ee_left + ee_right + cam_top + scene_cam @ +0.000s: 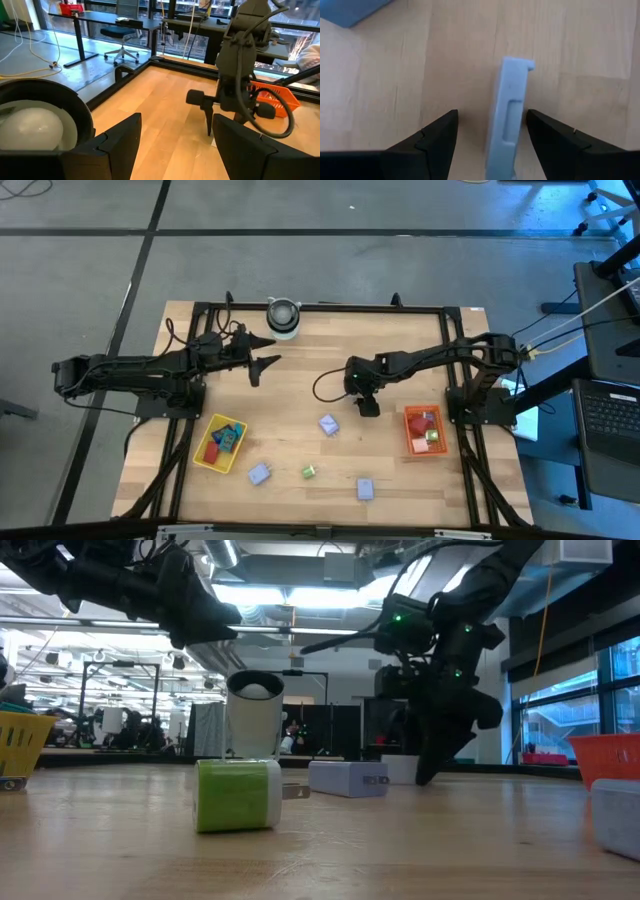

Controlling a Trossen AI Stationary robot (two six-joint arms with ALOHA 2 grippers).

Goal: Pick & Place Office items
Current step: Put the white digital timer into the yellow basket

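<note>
A lavender block (510, 115) is seen in the right wrist view lying on the wooden table (300, 370), set between the two dark fingers (427, 142) of the right gripper (366, 404); the fingers stand apart on either side of it and no contact with it can be confirmed. A blue item (350, 11) lies just beyond, at the frame's edge. In the high view this gripper is placed near the table's middle, beside a lavender packet (328, 425).

Further loose items are noted along the near side of the table: a second lavender block (259, 474), a bright green block (309, 471) and a third lavender block (365, 489).

The yellow tray (199, 459) at the left holds red, blue and teal items. The red tray (409, 442) at the right holds red and green pieces.

The left gripper (262, 352) is held above the table near the far edge, its fingers apart and nothing between them. The grey-white cylinder (283, 317) stands just beyond it at the far rail.
</note>
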